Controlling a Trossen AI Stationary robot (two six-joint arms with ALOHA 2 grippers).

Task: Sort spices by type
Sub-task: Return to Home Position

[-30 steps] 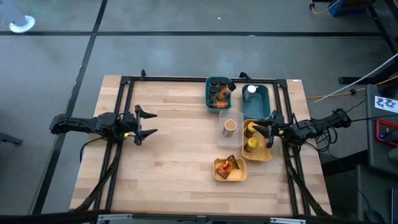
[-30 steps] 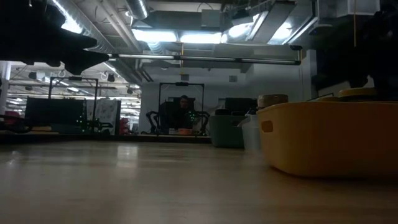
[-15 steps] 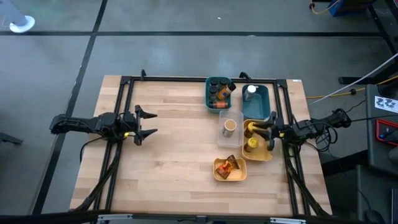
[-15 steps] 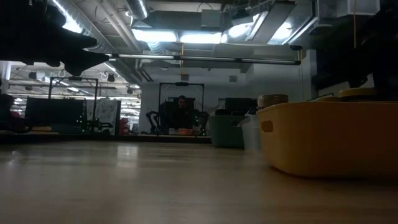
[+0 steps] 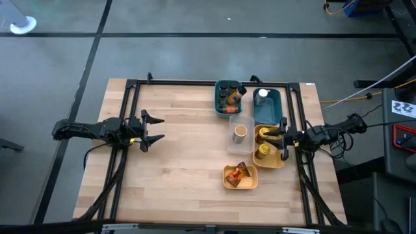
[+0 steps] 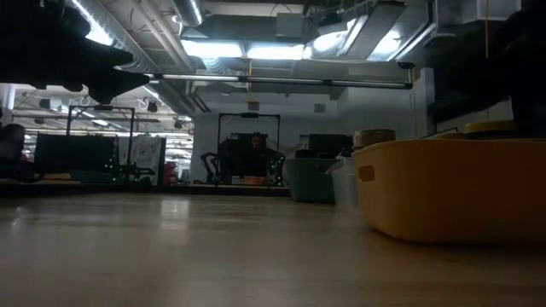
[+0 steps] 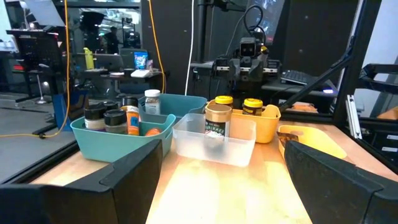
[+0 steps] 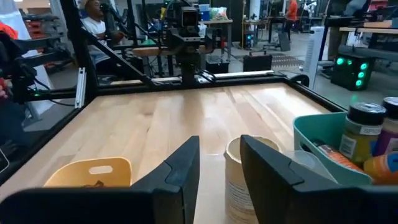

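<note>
Yellow-lidded spice jars (image 7: 252, 106) upright inside big yellow bin (image 7: 266, 127).

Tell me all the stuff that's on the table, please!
table: one, light wood, under everything
dark-lidded jars: several, with something orange, in the teal bin nearer the middle
white-lidded jar: one, in the second teal bin
brown-lidded jar: one, in the clear bin
yellow-lidded jars: two, in the big yellow bin
packets: orange-brown, count unclear, in the small yellow bin
left claw: one, dark, open, above the table's left side
right claw: one, dark, open, above the big yellow bin's edge
</note>
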